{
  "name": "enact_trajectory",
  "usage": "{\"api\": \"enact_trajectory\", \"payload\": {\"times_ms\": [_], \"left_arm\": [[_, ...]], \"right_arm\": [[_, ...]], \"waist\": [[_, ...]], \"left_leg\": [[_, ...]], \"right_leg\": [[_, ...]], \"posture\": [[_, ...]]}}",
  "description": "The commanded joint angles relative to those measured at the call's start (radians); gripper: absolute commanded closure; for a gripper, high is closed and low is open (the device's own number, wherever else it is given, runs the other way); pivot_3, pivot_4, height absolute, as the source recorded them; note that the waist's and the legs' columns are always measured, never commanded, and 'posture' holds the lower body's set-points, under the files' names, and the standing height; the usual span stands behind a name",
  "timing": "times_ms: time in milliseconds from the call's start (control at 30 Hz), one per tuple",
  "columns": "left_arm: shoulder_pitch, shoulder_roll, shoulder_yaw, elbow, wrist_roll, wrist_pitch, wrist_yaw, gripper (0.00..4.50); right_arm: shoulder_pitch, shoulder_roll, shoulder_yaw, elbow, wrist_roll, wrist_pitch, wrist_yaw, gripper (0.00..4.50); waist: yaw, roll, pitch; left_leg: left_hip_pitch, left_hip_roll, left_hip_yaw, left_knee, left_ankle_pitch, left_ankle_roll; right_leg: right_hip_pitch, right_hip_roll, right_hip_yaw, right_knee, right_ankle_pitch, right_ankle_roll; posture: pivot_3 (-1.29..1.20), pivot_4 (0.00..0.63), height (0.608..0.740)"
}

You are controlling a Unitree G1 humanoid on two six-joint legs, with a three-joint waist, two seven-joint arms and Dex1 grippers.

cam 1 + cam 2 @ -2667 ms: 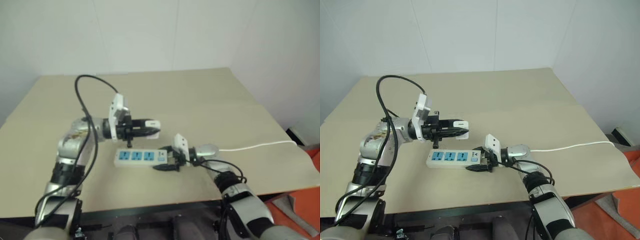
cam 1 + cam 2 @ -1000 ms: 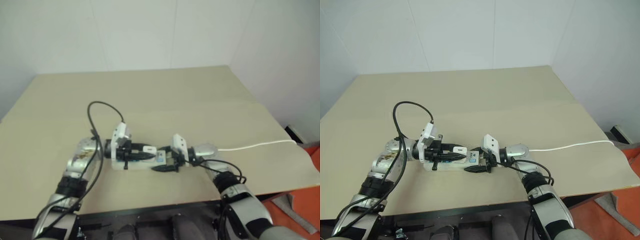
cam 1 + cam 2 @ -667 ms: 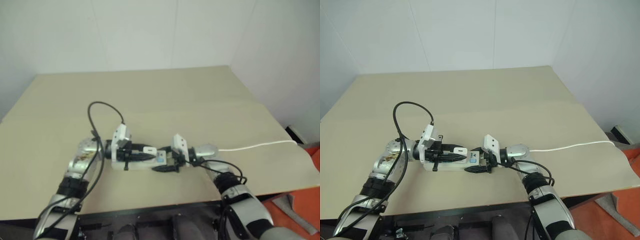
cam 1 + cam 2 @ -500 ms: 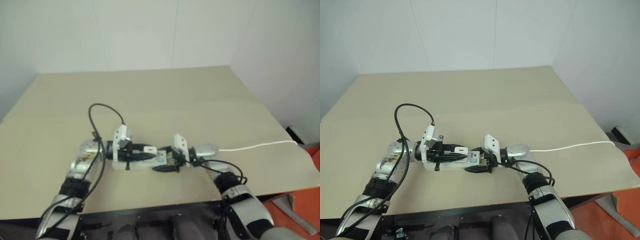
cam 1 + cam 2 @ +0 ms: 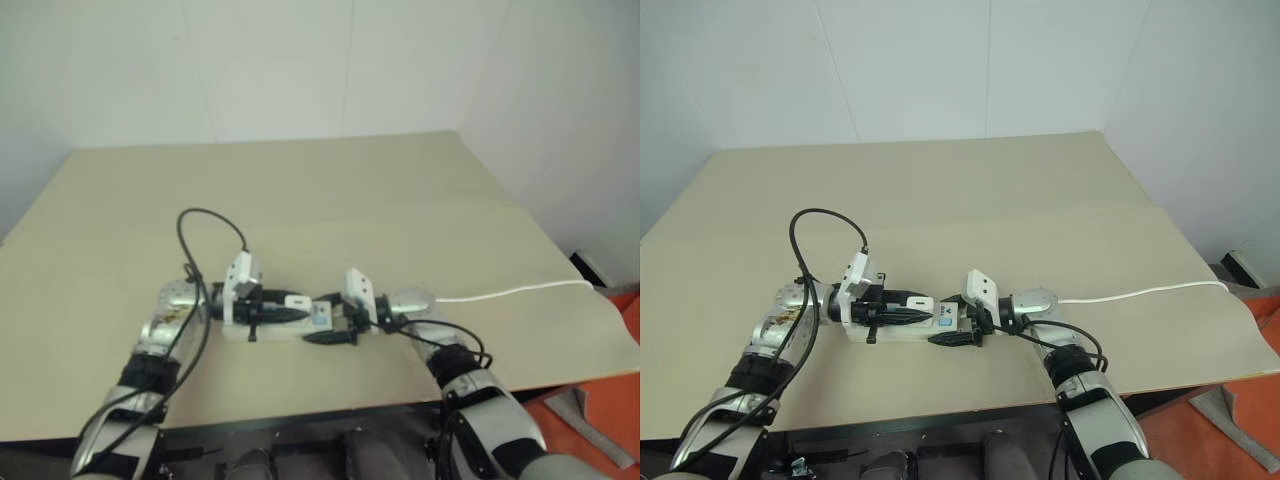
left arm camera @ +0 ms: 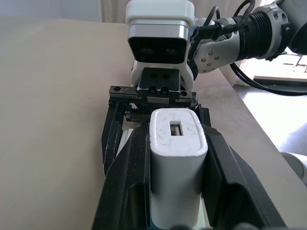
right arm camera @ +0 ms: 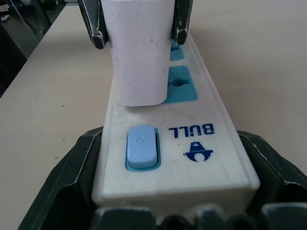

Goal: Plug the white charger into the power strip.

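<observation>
**Two tools meet over the power strip**

Two tools work at the middle of the tan table, near its front edge. The power strip lies flat there, running left to right, its thin white cord trailing off to the right across the table.

The right tool is clamped on the strip's right end, one black finger against each long side, right by the blue switch. The left tool reaches in from the left, pointing right, roughly level, and is closed tight on the white charger, one finger on each flank.

In the right wrist view the charger stands upright on the strip's top face, covering the socket next to the switch, with a blue socket face visible beside it. Its base appears to touch the strip, though whether the pins are fully seated cannot be told.

A looping black cable arches above the left forearm.
</observation>
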Motion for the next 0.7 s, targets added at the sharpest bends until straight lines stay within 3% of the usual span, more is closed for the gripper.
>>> {"api": "enact_trajectory", "payload": {"times_ms": [33,700], "left_arm": [[0.025,0.063,-0.025,0.112,0.096,-0.022,-0.003,3.48],[0.083,0.117,-0.054,0.202,0.127,-0.071,0.018,3.48]], "right_arm": [[0.013,0.008,0.023,0.002,-0.002,0.016,0.016,1.05],[0.006,0.003,0.029,0.005,-0.005,0.013,0.014,1.05]], "waist": [[-0.001,0.000,0.000],[0.002,0.000,-0.016]], "left_leg": [[0.000,0.000,0.000,0.000,0.000,0.000],[0.013,0.002,0.000,-0.012,0.000,0.000]], "right_leg": [[0.000,0.001,0.000,0.000,0.000,0.000],[0.003,0.008,0.009,0.001,-0.003,-0.005]], "posture": [[0.00,0.150,0.740],[0.00,0.150,0.740]]}}
